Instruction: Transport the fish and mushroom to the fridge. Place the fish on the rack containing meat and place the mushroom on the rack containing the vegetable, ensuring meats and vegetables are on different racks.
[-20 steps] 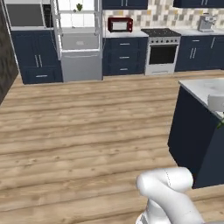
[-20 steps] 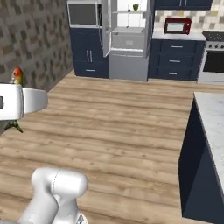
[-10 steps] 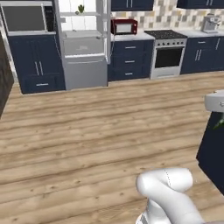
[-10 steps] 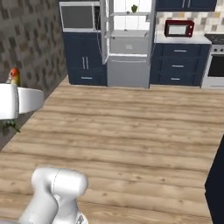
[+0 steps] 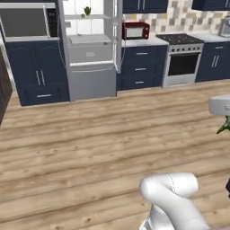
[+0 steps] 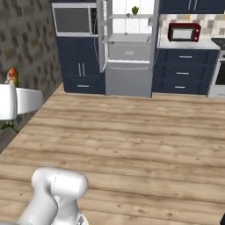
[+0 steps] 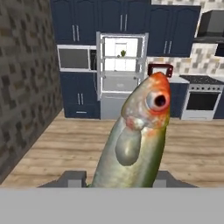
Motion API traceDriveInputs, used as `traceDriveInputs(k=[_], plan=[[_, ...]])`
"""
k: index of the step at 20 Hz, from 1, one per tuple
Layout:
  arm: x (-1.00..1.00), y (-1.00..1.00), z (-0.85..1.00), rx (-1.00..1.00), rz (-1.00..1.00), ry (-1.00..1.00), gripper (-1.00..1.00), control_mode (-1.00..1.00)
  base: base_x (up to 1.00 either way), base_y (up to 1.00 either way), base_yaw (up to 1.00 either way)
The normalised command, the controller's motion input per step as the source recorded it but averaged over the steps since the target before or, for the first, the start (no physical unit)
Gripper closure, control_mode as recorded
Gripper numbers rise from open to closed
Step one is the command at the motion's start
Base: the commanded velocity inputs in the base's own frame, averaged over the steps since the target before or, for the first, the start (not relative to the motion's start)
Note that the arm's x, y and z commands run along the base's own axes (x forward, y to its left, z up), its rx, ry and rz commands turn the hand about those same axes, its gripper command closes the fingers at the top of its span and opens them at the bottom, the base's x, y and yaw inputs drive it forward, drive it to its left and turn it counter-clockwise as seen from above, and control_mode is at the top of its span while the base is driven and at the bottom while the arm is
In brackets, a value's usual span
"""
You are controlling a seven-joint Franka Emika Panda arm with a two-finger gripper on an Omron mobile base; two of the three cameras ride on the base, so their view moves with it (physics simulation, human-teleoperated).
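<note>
A: Where the floor (image 5: 90, 134) ends, one fridge (image 5: 90, 49) stands, doors open; one small green item (image 5: 87, 10) on its upper rack. One red microwave (image 5: 135, 30), one stove (image 5: 184, 58).

B: One fish (image 7: 135, 140), clamped in the tool (image 7: 118, 177), head up, well short of the fridge.
</note>
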Motion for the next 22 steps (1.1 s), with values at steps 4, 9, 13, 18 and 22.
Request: traceDriveInputs(k=[4, 9, 13, 18, 22], plan=[[0.00, 0.00, 0.00, 0.00, 0.00, 0.00, 1.00, 1.00, 1.00, 0.00, 0.00], [0.00, 0.00, 0.00, 0.00, 0.00, 0.00, 1.00, 1.00, 1.00, 0.02, 0.00], [0.00, 0.00, 0.00, 0.00, 0.00, 0.00, 1.00, 1.00, 1.00, 0.00, 0.00], [0.00, 0.00, 0.00, 0.00, 0.00, 0.00, 1.00, 1.00, 1.00, -0.09, 0.00], [0.00, 0.00, 0.00, 0.00, 0.00, 0.00, 1.00, 1.00, 1.00, -0.17, 0.00]])
